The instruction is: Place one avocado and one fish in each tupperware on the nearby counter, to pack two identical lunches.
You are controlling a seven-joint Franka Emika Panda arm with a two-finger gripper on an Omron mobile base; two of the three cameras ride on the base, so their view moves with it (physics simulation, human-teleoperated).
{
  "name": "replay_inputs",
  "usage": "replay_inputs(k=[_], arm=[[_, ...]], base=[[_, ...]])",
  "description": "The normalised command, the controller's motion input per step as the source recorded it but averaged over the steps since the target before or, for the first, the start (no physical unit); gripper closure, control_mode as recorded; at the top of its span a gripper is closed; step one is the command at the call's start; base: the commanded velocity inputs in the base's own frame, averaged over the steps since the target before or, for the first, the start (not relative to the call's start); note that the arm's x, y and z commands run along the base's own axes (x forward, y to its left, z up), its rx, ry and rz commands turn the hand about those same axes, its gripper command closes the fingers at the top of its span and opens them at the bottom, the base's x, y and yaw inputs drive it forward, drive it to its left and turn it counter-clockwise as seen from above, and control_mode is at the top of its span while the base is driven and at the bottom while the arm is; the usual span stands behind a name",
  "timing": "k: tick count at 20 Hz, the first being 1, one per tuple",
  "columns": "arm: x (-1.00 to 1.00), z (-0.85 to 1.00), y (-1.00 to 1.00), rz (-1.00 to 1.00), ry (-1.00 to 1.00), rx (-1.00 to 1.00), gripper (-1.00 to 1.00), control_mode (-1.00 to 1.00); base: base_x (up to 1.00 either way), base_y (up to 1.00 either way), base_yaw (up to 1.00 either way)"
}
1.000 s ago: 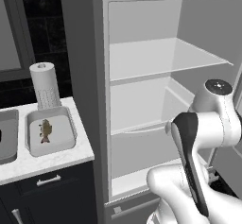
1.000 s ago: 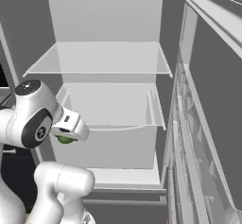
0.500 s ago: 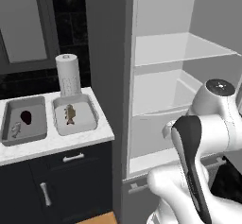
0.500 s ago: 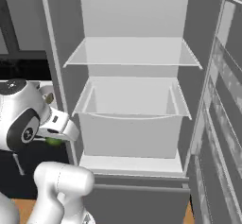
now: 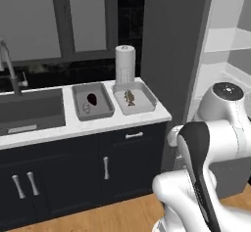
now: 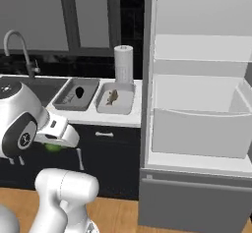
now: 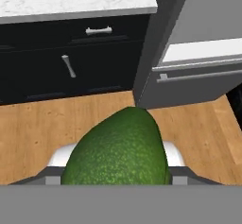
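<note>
Avocado number two, the green one (image 7: 118, 150), is clamped in my gripper (image 7: 116, 171) at the bottom centre of the hand view, hanging over the wood floor. Up on the counter (image 5: 98, 123), centre of the left base view, the grey tupperware (image 5: 93, 101) has the dark avocado (image 5: 91, 98) plus a pale fish (image 5: 86, 108). The off-white tray (image 5: 135, 98) beside it has just the brown fish (image 5: 129, 97) so far.

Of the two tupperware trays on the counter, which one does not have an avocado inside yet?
The paler tray, the one nearer the open fridge. It holds only an olive-brown fish, while the grey tray beside the sink already contains the dark avocado.
</note>
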Motion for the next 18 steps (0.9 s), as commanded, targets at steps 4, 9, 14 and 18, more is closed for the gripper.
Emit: replay_inputs(k=[4,9,14,18], arm=[[0.00,0.00,0.00,0.00,0.00,0.00,1.00,1.00],[0.00,0.00,0.00,0.00,0.00,0.00,1.00,1.00],[0.00,0.00,0.00,0.00,0.00,0.00,1.00,1.00],[0.00,0.00,0.00,0.00,0.00,0.00,1.00,1.00]], base=[[0.89,0.56,-0.10],[0.99,0.26,-0.22],[0.22,0.04,-0.51],[-0.14,0.43,-0.44]])
